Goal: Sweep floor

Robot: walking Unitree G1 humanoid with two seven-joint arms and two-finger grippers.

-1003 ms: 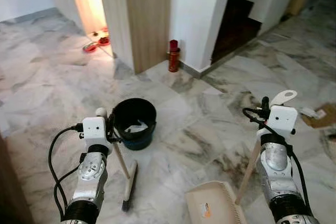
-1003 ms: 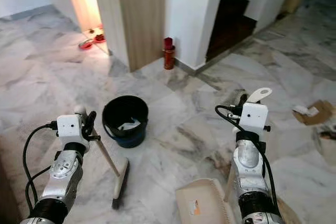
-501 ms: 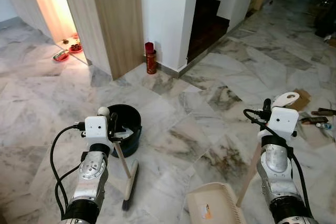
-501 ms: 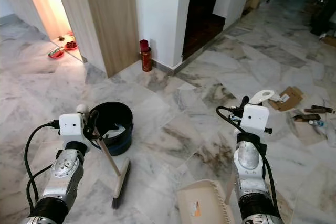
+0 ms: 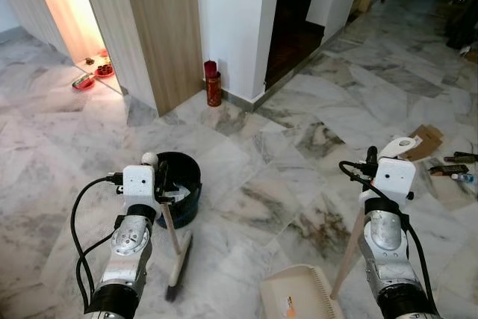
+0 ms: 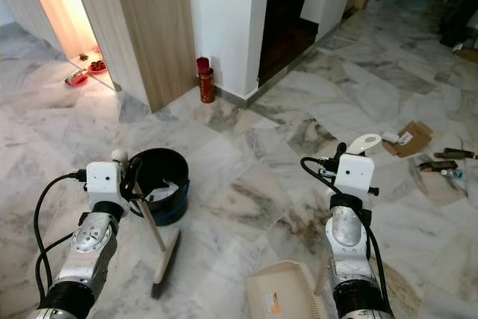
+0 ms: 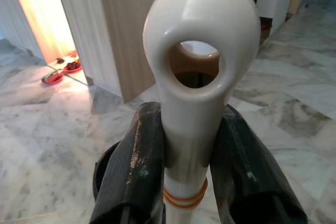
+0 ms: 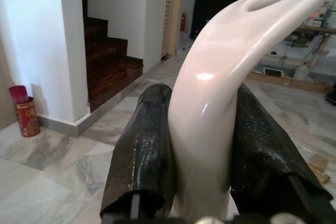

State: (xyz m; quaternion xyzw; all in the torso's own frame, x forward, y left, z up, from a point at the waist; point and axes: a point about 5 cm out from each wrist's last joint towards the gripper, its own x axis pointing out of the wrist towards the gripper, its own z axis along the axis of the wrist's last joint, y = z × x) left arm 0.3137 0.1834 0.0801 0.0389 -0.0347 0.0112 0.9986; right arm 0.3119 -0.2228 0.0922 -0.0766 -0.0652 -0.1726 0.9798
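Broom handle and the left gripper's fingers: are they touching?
Touching. The left wrist view shows both black fingers pressed against the white broom handle on either side, with no gap.

Glossy plastic-looking broom handle (image 7: pixel 195 77), polished marble floor (image 5: pixel 299 162)

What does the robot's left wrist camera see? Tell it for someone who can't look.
Two black fingers squeeze the white broom handle, which ends in a rounded loop with a hole. Behind it lie the black bucket, a marble floor, a wooden wall panel and red bowls in a glowing niche.
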